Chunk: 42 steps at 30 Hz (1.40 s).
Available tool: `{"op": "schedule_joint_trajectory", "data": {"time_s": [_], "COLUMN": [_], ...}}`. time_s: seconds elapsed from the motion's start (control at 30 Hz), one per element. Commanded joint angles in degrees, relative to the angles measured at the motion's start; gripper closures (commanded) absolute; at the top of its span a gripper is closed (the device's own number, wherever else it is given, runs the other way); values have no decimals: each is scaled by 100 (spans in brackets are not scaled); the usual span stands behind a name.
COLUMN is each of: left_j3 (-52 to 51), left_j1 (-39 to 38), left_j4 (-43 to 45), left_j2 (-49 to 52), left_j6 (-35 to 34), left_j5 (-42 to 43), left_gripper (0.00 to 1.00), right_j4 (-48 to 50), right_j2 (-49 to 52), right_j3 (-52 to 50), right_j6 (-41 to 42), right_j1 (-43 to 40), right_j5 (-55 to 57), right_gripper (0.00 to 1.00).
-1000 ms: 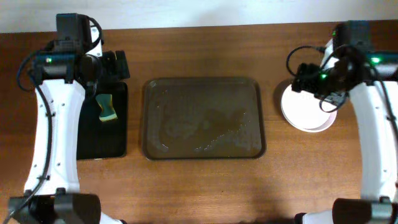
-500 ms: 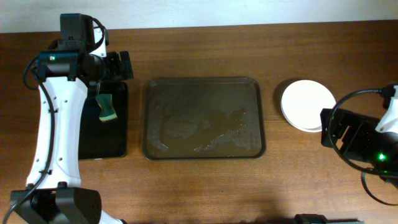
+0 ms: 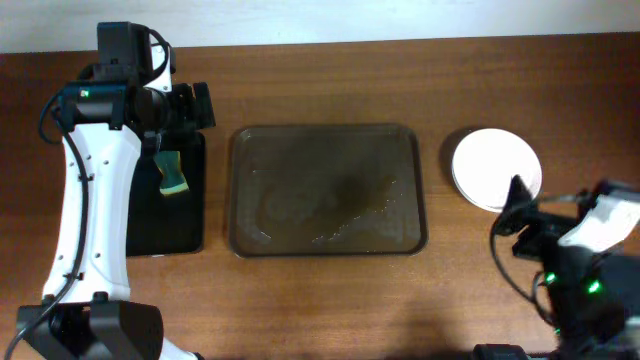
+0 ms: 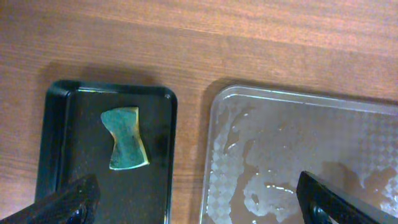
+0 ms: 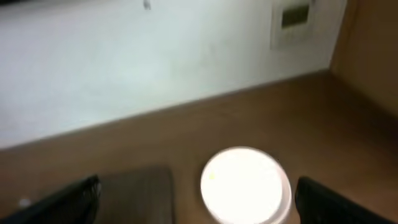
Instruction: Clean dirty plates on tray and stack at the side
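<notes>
Left gripper [image 4: 202,208] hangs over the gap between the black tray [image 4: 68,155] and the brown tray [image 4: 348,143] — jaws spread wide, nothing held. A green sponge [image 4: 126,138] lies on the black tray. The brown tray carries only a wet film, no plates. The plates [image 3: 495,168] sit stacked on the table [image 3: 330,80], just right of it. Right gripper [image 5: 198,199] is moving high above the table, jaws wide and empty; the stack lies ahead of them, untouched. Plates are probably stiff, light, slick and chippable — best pinched at the rim.
</notes>
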Motion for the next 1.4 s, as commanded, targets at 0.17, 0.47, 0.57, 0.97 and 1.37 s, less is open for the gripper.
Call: {"op": "schedule_joint_trajectory", "data": {"time_s": [0.17, 0.47, 0.57, 0.97, 1.37], "left_j3": [-11, -11, -11, -11, -26], "left_j1": [-4, -4, -4, -4, -4], "left_j4": [-2, -2, -2, -2, -22], "left_j2": [13, 13, 13, 13, 13], "left_j6": [50, 50, 50, 50, 57], "left_j5": [39, 39, 39, 39, -267], "left_gripper": [1, 1, 1, 1, 1], "right_j4": [3038, 4122, 3709, 3121, 3121], "right_j2": [-2098, -2859, -2859, -2846, -2846], "right_j3": [-3646, -5077, -5077, -5077, -5077], "right_j6": [-409, -387, -387, -387, -387], "right_j1": [444, 538, 538, 538, 538], "right_j5": [-13, -13, -17, -192, -192], "right_gripper": [2, 1, 2, 2, 2]}}
